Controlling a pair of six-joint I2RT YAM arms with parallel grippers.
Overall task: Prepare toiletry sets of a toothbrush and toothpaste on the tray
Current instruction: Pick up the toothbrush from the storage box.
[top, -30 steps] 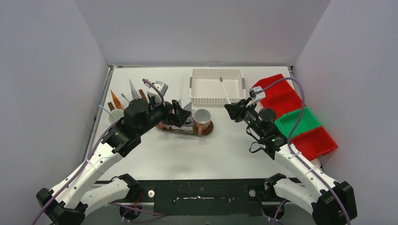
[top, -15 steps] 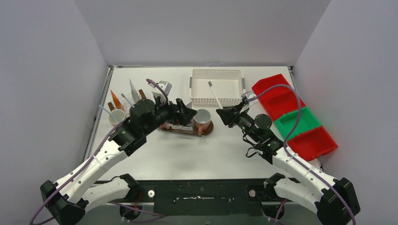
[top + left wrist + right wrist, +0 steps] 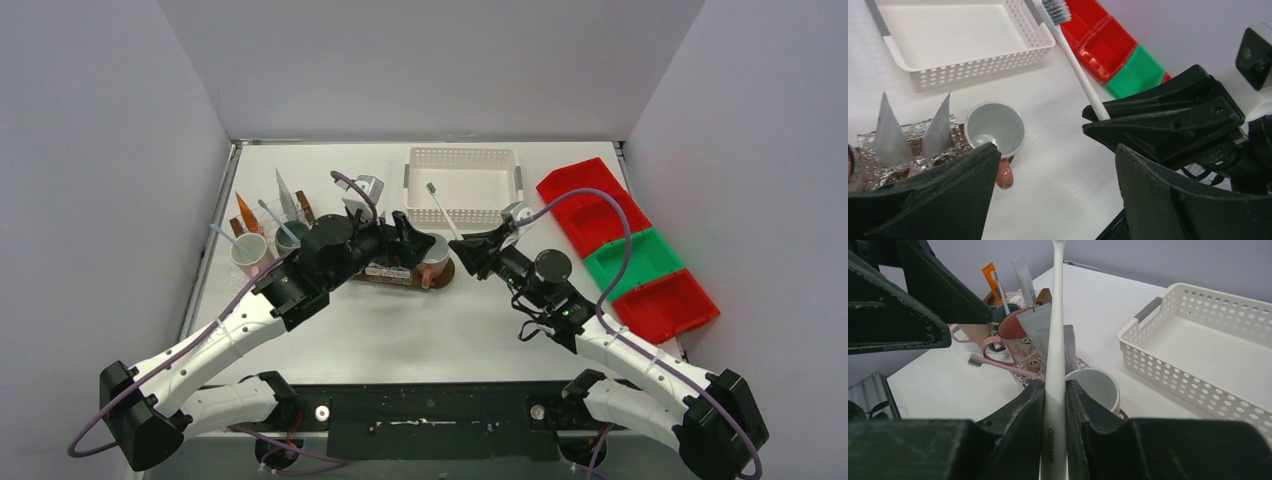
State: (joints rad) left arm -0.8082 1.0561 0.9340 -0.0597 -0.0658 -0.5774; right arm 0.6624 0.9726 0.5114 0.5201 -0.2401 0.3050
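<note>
We see the right fingers [image 3: 473, 255] clamped on the handle of a white toothbrush [image 3: 1054, 355]. They grip it low, so the shaft rises from between them. Its bristled head points up and away toward the white basket [image 3: 978, 64] at the back of the bench [image 3: 400, 330].

The left fingers [image 3: 412, 240] stand wide apart with nothing between them, over the right end of the foil-lined tray [image 3: 918, 161]. The 2 sets of fingers face each other, near but not touching.

On the tray, the white mug [image 3: 995, 131] with a pink handle stands upright and empty, just beside the lower end of the held toothbrush. 2 silver tubes [image 3: 889, 134] stand tip-up on the foil to its left.

Farther left stand a reddish mug [image 3: 1015, 330], a dark green mug [image 3: 290, 238] and a pinkish-white mug [image 3: 250, 255]. An orange tube [image 3: 990, 280], a white tube [image 3: 1023, 271] and a blue-bristled toothbrush [image 3: 999, 290] stick up from this cluster. We cannot be sure which mug each one sits in.

A pink toothbrush [image 3: 998, 365] lies flat just in front of the reddish mug. Red bins [image 3: 590, 205] and a green bin [image 3: 635, 258] line the right edge of the bench.
</note>
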